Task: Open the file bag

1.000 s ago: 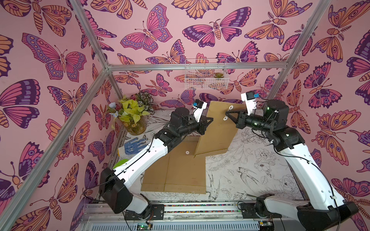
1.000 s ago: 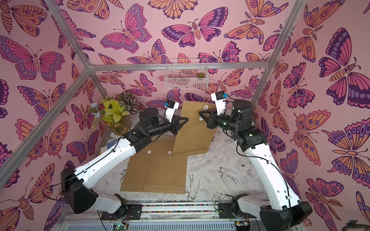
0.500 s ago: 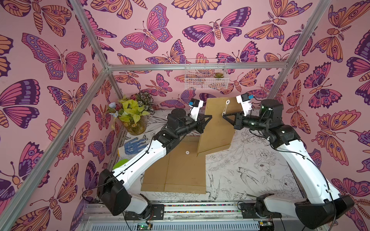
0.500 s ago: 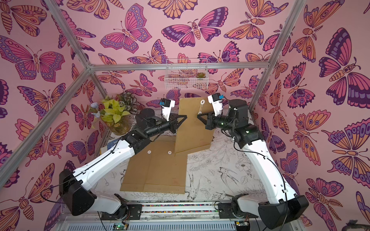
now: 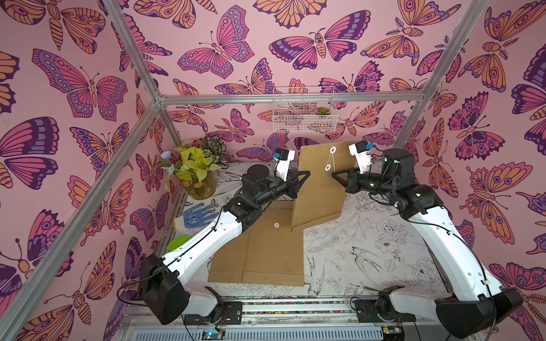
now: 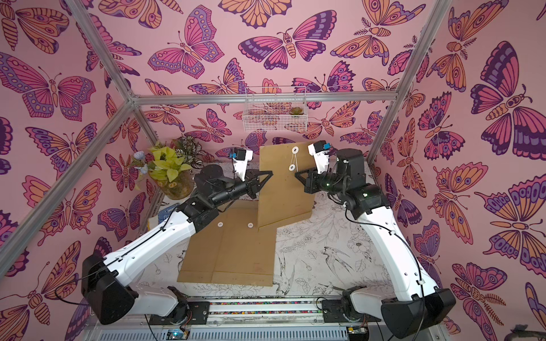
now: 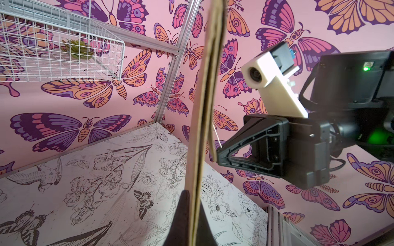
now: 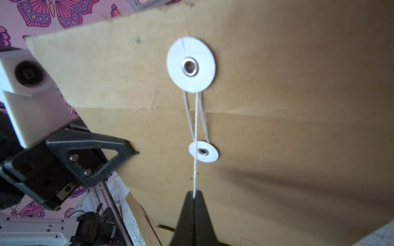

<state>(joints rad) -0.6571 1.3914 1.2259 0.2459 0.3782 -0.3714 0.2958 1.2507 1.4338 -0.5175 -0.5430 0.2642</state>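
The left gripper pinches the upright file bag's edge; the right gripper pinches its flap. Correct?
No: the right gripper is shut on the white string instead, as the right wrist view shows. The left gripper does pinch the file bag's edge.

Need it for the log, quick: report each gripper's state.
Left gripper: shut on the bag edge.
Right gripper: shut on the string.
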